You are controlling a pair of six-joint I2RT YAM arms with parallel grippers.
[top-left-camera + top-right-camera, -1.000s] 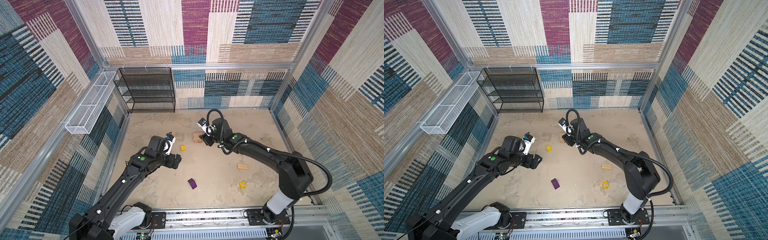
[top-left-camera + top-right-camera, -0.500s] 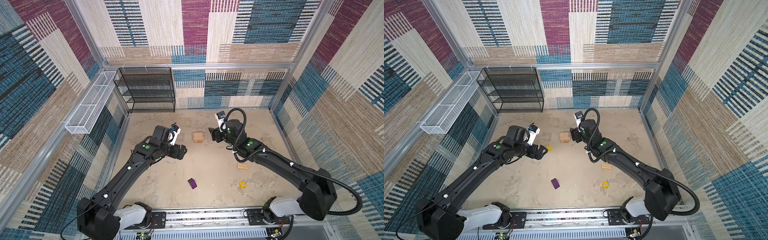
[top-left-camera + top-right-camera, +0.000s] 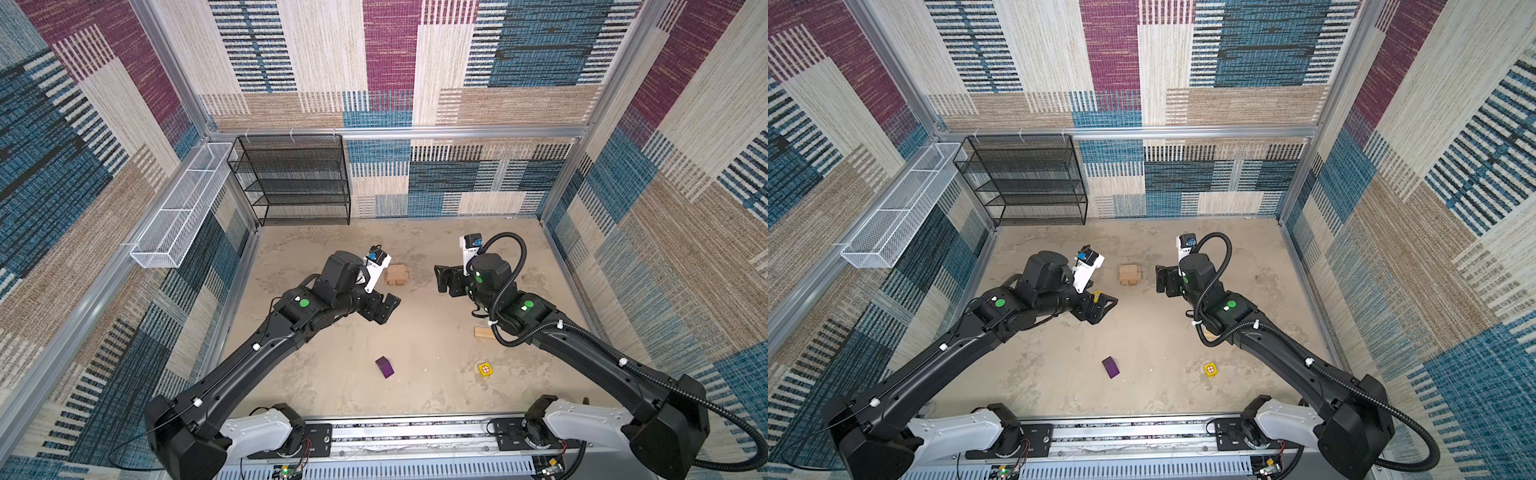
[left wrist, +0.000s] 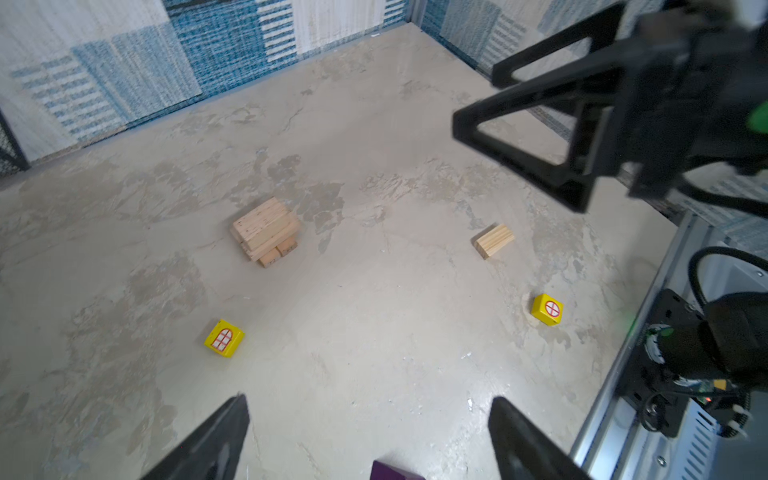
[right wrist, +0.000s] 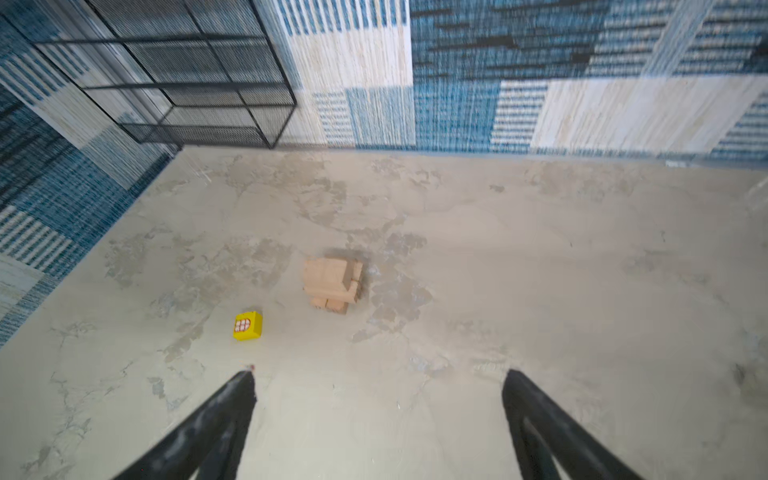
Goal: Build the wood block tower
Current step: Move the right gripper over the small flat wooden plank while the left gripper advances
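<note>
While the wood block tower [image 3: 397,275] is standing only part-built at the middle of the frame in both top views, the other pieces are lying loose on the surface [image 3: 419,399].

Tan bricks: one loose brick [image 3: 485,332] is lying right of centre, partly tucked under the right arm and well apart from the tower. The others are sitting in the stack in crossed layers, seemingly three; how many bricks are making up the stack cannot be told.

Yellow cubes: two. The cube with a round mark [image 3: 485,369] is lying at the lower right of the surface. The cube with a window print [image 4: 224,338] is lying near the tower; in a top view this window cube [image 3: 1096,296] is peeking out just beside the left arm's fingers, left of and below the tower. Neither is resting on the stack.

Purple block [image 3: 385,367]: one, lying below centre, well apart from everything else.

End effectors: two. The left end effector [image 3: 387,308] is hovering left of and below the tower, spread wide and carrying nothing. The right end effector [image 3: 442,280] is hovering right of the tower, likewise spread wide, with nothing between its fingers.

Progress, as a judgement: the brick base is looking mostly done; one brick, both cubes and the purple block are waiting to be placed.
</note>
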